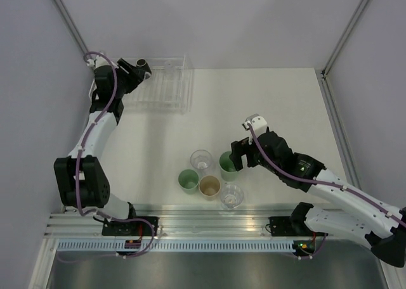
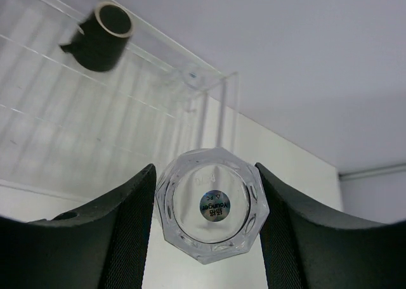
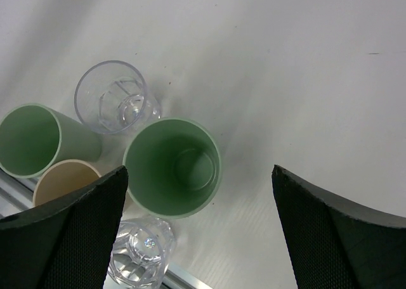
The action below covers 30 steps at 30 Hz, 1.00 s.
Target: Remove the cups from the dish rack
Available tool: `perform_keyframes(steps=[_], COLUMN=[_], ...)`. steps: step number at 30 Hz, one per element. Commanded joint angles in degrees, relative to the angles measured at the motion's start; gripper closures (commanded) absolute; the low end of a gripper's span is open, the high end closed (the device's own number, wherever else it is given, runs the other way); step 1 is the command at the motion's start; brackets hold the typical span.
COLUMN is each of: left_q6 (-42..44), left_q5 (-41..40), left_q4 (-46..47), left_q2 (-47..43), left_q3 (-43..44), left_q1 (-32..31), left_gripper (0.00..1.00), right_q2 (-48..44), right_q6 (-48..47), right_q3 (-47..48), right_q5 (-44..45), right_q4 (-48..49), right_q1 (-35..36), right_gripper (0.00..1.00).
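The dish rack (image 1: pixel 166 86) stands at the table's far left. A small black cup (image 2: pixel 104 35) sits in it by the far wall. My left gripper (image 2: pixel 212 238) is at the rack (image 2: pixel 76 130), shut on a clear faceted cup (image 2: pixel 212 203) whose stickered bottom faces the camera. In the top view this gripper (image 1: pixel 143 75) is at the rack's left end. Several cups stand upright near the front edge: two mint green (image 1: pixel 227 162) (image 1: pixel 188 180), one tan (image 1: pixel 209 186), two clear (image 1: pixel 202 159) (image 1: pixel 231 196). My right gripper (image 3: pixel 200 235) hangs open just beside one green cup (image 3: pixel 172 167), holding nothing.
An aluminium rail (image 1: pixel 209 216) runs along the near edge, just in front of the cups. Grey walls close in the table on the left, back and right. The right arm (image 1: pixel 304 172) stretches across the right front of the table.
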Motion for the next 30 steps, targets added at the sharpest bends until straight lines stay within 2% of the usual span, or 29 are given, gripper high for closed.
perform_keyframes(steps=[1,2,3,4,5,6,8,9,11,12,13,16,19,30], left_q6=[-15.06,-17.61,-23.9,-27.27,-34.52,-37.9,-44.06,-49.31,-56.61,-58.92,-60.86,-68.07,-72.56,-72.13], left_q5=[11.18,13.73,19.75,22.34,24.8,29.35,33.33,36.22,38.35,39.32,40.2,40.82,40.83,40.65], left_q4=[5.38,7.22,15.25,19.24,22.85,32.63,42.35,51.01,59.06,62.84,70.36,82.6,90.53,90.47], left_q2=[-6.69,-10.01,-11.35,-12.41,-13.9,-14.17,-14.09,-13.3,-12.42,-11.29,-10.58,-7.6,-4.61,-6.79], left_q3=[-6.38,-11.62,-14.89,-18.23,-24.09,-26.93,-33.77,-35.56,-39.77,-41.1,-42.77,-45.67,-47.52,-51.13], left_q1=[-0.97,-0.97,-0.97,-0.97,-2.88,-3.42,-5.18,-5.8,-7.72,-8.26,-8.87,-12.21,-15.38,-18.98], left_gripper=[0.98,0.98,0.98,0.98,0.98,0.98,0.98,0.98,0.98,0.98,0.98,0.98,0.98,0.98], right_q2=[-3.41,-3.68,-3.68,-3.42,-2.37,-1.58,0.61,1.15,2.2,2.38,2.47,2.73,4.48,11.96], right_q6=[1.85,2.03,2.29,2.21,2.03,1.94,1.59,1.59,1.59,1.68,1.59,1.24,0.27,-0.61], right_q3=[-1.36,-1.62,-1.62,-1.62,-1.54,-1.45,-1.45,-1.88,-2.5,-3.46,-4.08,-5.49,-4.88,-0.84], right_q5=[5.72,8.16,9.06,9.15,8.37,7.67,5.74,3.55,0.65,-2.94,-4.63,-10.68,-15.34,-19.85], right_q4=[7.87,8.58,9.02,9.9,10.52,11.13,13.33,14.38,18.51,20.17,23.85,30.87,34.16,39.17], right_q1=[-0.06,-0.06,-0.14,-0.23,-0.49,-0.67,-1.2,-1.37,-1.81,-1.99,-2.25,-2.52,-2.61,-2.69], right_gripper=[0.02,0.02,0.02,0.02,0.02,0.02,0.02,0.02,0.02,0.02,0.02,0.02,0.02,0.02])
